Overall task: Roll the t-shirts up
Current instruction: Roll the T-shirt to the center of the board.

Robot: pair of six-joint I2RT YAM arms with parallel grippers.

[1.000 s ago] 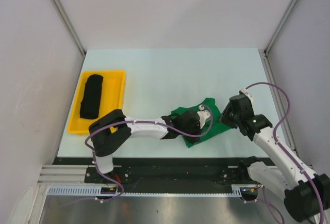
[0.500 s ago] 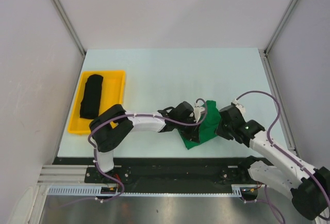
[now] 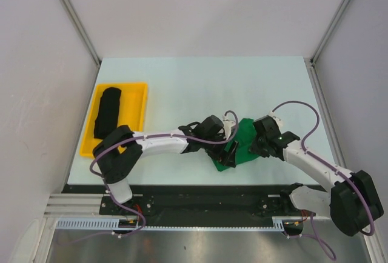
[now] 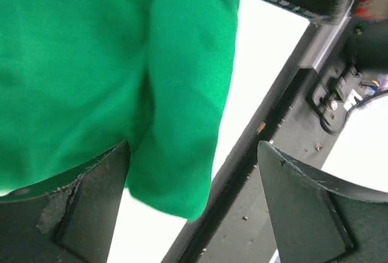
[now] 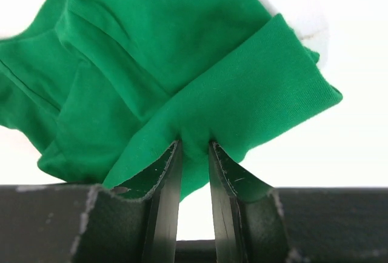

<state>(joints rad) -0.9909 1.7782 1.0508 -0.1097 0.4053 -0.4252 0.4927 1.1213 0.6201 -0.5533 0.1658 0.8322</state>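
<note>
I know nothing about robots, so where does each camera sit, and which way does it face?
Top external: above and behind, facing down on the table; left arm, right arm show.
Left wrist: on that arm, facing past the open left end effector at the green t-shirt.
Right wrist: facing along the right end effector, pinching it.
All share the green t-shirt.

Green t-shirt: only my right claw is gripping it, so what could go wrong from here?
1. The right claw pinches just a small fold of the green t-shirt; a pull could slip it free or drag the layers crooked.
2. The left claw stands open and pins nothing, so the folds may loosen.
3. The shirt's corner lies close to the near edge of the table and could slide off.
</note>
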